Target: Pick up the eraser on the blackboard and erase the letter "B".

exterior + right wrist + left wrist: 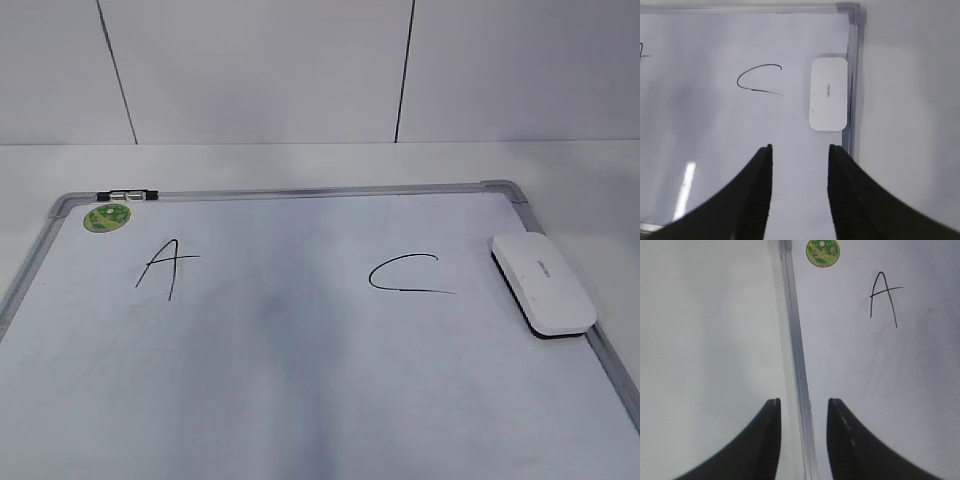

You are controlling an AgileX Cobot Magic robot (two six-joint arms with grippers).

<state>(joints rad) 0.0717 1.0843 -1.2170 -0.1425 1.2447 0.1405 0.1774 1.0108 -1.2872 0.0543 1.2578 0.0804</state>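
The white eraser (pixel 543 283) lies flat on the whiteboard (pixel 300 400) by its right frame, next to the black "C" (pixel 405 273); it also shows in the right wrist view (pixel 828 93). No letter "B" shows between the black "A" (pixel 165 265) and the "C"; only a grey smudge (pixel 285 320) is there. My left gripper (pixel 804 402) is open and empty above the board's left frame. My right gripper (pixel 800 148) is open and empty above the board, short of the eraser. Neither gripper shows in the exterior view.
A round green sticker (pixel 107 217) sits in the board's far left corner, also in the left wrist view (pixel 823 253). A small clip (pixel 127 194) sits on the far frame. White table (pixel 590 180) surrounds the board; a tiled wall stands behind.
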